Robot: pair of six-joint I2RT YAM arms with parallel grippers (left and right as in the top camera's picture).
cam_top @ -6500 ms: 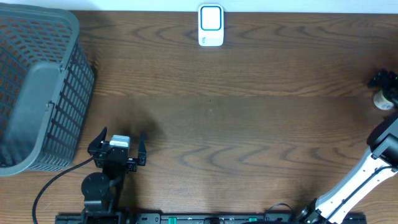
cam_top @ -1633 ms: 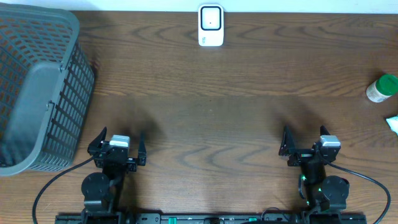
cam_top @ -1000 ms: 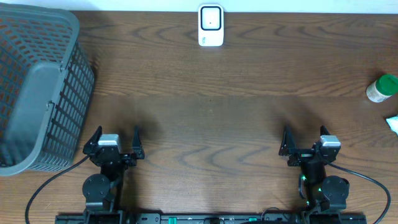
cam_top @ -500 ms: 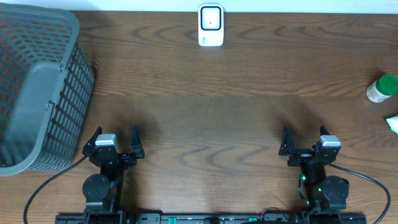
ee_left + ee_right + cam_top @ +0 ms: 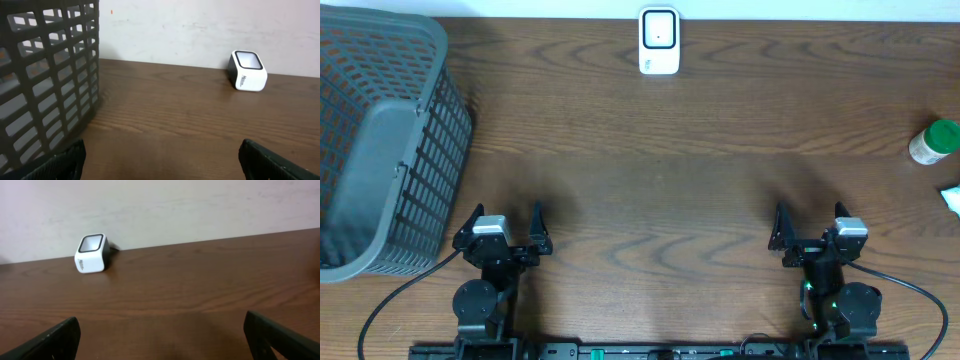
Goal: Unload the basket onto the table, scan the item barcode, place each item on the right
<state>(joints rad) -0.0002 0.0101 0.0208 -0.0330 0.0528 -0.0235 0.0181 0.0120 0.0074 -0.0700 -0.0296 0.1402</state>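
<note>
Left gripper (image 5: 507, 213) and right gripper (image 5: 808, 214) are both released, jaws spread wide, nothing between them. We see each parked at the near edge of the table (image 5: 660, 190), the left low on the left side and the right low on the right, well apart from each other.

In the left wrist view only the two dark fingertips (image 5: 57, 161) show at the bottom corners, with bare wood between. It's the same in the right wrist view, fingertips (image 5: 50, 339) at the corners.

The item to scan is the green-capped bottle (image 5: 934, 142). It sits at the far right edge of the table, well apart from the right gripper and out of both wrist views. We can't tell from above whether it stands upright or tilts. No barcode is readable.

The scanner (image 5: 659, 41) is a white box at the middle of the far edge, window up, also seen from both wrists (image 5: 247, 70) (image 5: 91, 253).

The grey basket (image 5: 380, 150) fills the left end and is near the left gripper.

There's a small white scrap (image 5: 952, 198) at the right edge, just below the bottle. We can't identify it.
</note>
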